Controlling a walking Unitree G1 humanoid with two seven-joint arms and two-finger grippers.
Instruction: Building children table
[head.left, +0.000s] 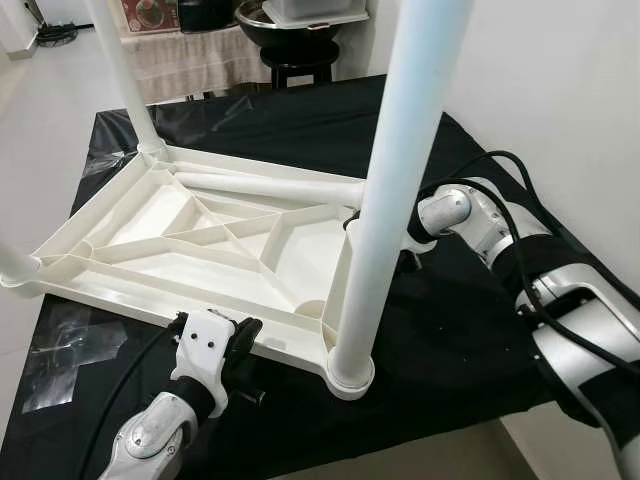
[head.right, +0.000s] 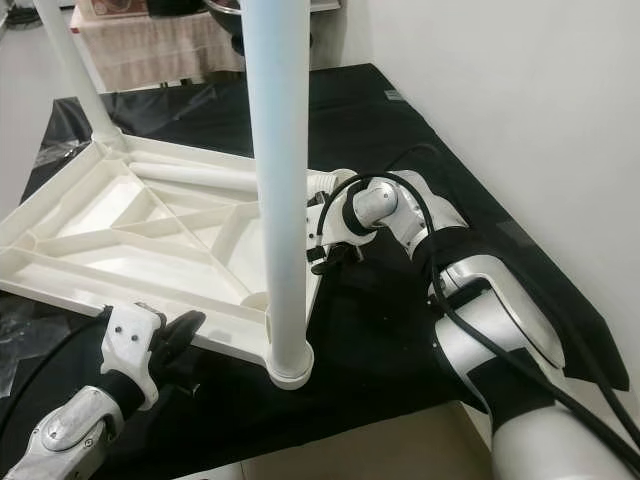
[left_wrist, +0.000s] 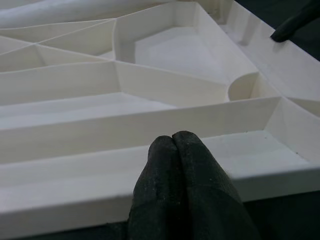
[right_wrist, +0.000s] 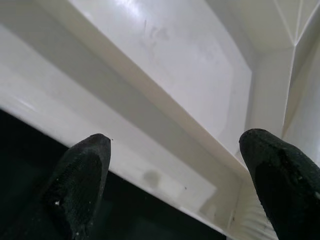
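Tabletop (head.left: 190, 235): cream-white plastic, plain, ribbed underside same colour. Upright leg (head.left: 395, 180): pale white, faint bluish cast; 1 loose leg (head.left: 270, 186) lying on tabletop: same white. Sheet (head.left: 450, 330) under tabletop: black, glossy creases. Left gripper (left_wrist: 186, 190): 2 matte black fingers, white housing behind, silver arm. Right gripper (right_wrist: 175, 175): 2 black fingers, finely speckled texture; silver arm with black bands and black cable. Floor (head.left: 60, 90): pale grey-white. Wall (head.right: 520, 100): white.

White plastic tabletop (head.left: 190, 235) upside down on black sheet, ribbed underside up, three legs (head.left: 400, 190) standing in corners, fourth leg (head.left: 265, 185) lying loose inside
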